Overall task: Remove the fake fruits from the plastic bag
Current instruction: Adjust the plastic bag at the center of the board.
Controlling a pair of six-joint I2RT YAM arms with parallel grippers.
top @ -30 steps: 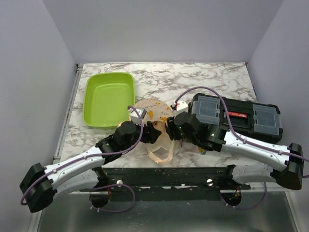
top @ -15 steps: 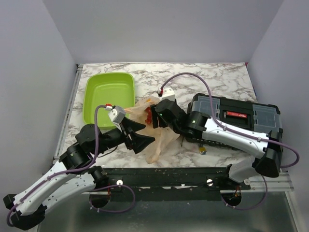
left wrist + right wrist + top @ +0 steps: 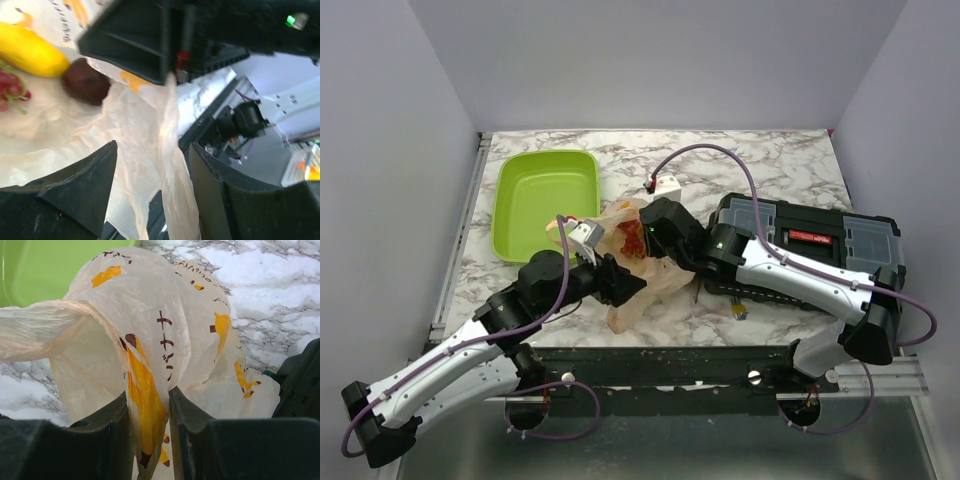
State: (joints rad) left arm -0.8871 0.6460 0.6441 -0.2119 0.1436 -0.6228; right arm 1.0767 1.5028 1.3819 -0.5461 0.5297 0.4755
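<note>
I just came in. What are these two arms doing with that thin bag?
Both arms are working on the plastic bag near the middle of the table. The right claw is shut on a bunched fold of it. The left claw is open at the bag's mouth, with a loose edge of the film between its fingers. Inside lie a yellow fruit, red grapes and a dark round piece. The fruits are not out yet.
</note>
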